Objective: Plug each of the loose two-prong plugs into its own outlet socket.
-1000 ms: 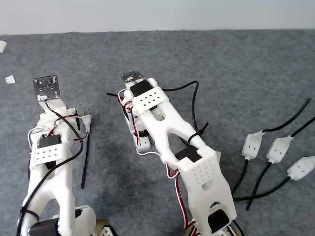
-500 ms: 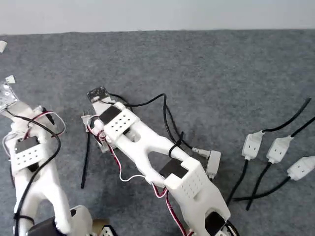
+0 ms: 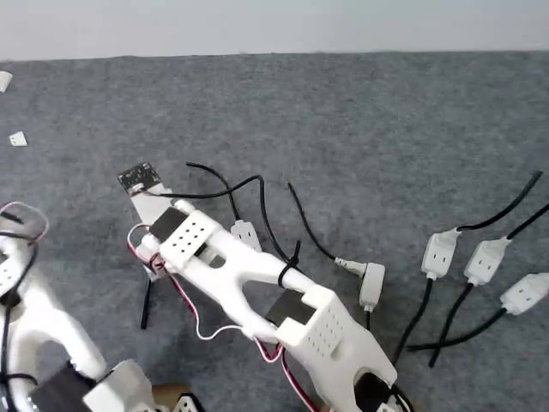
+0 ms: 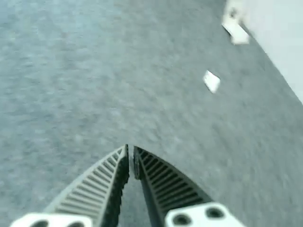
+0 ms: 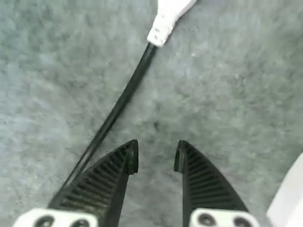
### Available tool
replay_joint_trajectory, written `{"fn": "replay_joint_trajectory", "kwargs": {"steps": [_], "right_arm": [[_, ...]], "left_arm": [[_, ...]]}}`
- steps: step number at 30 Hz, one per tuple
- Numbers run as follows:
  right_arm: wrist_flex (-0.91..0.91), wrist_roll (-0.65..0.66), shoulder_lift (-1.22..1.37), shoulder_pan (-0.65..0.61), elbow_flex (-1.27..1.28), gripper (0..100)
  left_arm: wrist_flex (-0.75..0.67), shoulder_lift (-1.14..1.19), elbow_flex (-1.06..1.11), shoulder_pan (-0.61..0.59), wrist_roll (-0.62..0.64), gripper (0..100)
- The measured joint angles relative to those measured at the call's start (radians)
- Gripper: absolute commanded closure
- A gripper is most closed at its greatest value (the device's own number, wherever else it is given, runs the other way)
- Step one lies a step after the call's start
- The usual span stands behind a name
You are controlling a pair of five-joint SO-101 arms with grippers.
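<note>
Three white outlet sockets (image 3: 439, 251) (image 3: 487, 257) (image 3: 523, 292) on black cords lie at the table's right. One white outlet socket with a plug (image 3: 371, 283) already in its side rests left of them, and another socket lies beside my right arm (image 3: 193, 245). In the right wrist view a loose white plug (image 5: 168, 14) and its black cord (image 5: 123, 99) lie just ahead of my right gripper (image 5: 156, 156), which is open and empty above the carpet. My left gripper (image 4: 130, 153) is shut on nothing over bare grey carpet, and its arm (image 3: 17, 292) sits at the far left edge.
The table is covered by grey carpet (image 3: 343, 129). Two small white scraps (image 3: 17, 137) (image 3: 3, 80) lie at the back left, the same scraps (image 4: 211, 80) (image 4: 234, 26) lying ahead of the left gripper. Loose black cords (image 3: 257, 197) loop across the middle.
My right arm has swung left across the table, uncovering two sockets, and now hangs over the leftmost plug's cord. My left arm has swung away toward the left edge.
</note>
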Motion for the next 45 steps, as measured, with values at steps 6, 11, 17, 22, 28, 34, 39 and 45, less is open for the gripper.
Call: {"fn": "replay_joint_trajectory", "kwargs": {"steps": [6, 11, 17, 22, 28, 34, 39, 45], "right_arm": [[-0.008, -0.058, 0.000, -0.084, 0.000, 85.4], [-0.018, -0.077, 0.000, -0.140, 0.000, 85.4], [-0.005, -0.101, 0.069, -0.141, -0.044, 85.5], [0.089, -0.101, 0.140, -0.153, -0.166, 92.0], [0.259, -0.091, 0.241, -0.149, -0.336, 99.1], [0.443, -0.074, 0.287, -0.140, -0.460, 99.1], [0.578, 0.014, 0.287, -0.092, -0.546, 99.1], [0.582, 0.183, 0.146, -0.060, -0.433, 99.1]], "left_arm": [[0.000, 0.044, -0.015, -0.147, 0.224, 99], [0.000, 0.061, -0.017, -0.192, 0.295, 99], [0.000, 0.110, -0.038, -0.192, 0.302, 99], [0.000, 0.123, -0.038, -0.192, 0.302, 99], [0.000, 0.123, -0.038, -0.192, 0.302, 99], [-0.008, 0.133, -0.038, -0.164, 0.304, 99], [-0.041, 0.133, -0.037, -0.120, 0.253, 99], [-0.041, 0.133, -0.037, -0.095, 0.235, 99]]}}
